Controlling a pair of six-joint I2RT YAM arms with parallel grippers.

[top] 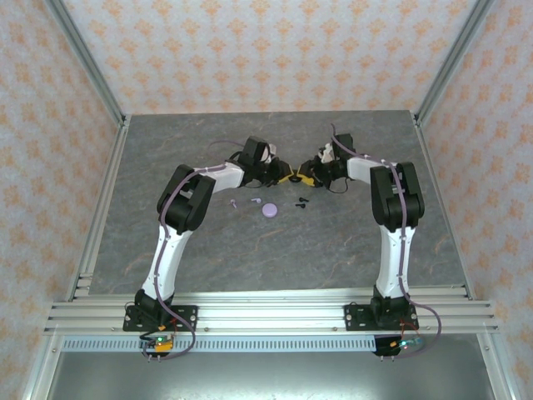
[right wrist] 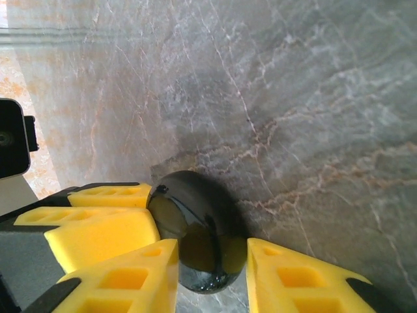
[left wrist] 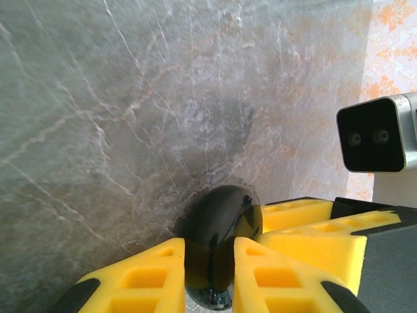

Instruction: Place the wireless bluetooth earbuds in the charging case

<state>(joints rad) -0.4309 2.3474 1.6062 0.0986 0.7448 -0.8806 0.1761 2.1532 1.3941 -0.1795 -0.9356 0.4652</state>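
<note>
Currently, my left claw [left wrist: 208, 242] clamped on the black case [left wrist: 221, 215] toward the far edge of the table [top: 208, 250], right claw [right wrist: 210, 242] straddling that case, grip I cannot tell, lilac earbuds [top: 234, 202], lilac case [top: 270, 209] and black earbuds [top: 301, 202] lying mid-table, apart.

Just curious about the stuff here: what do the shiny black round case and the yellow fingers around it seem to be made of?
The black case is probably hard glossy plastic, since it mirrors bright highlights. The yellow fingers look like matte moulded or printed plastic, with hollow pockets and no shine.
</note>
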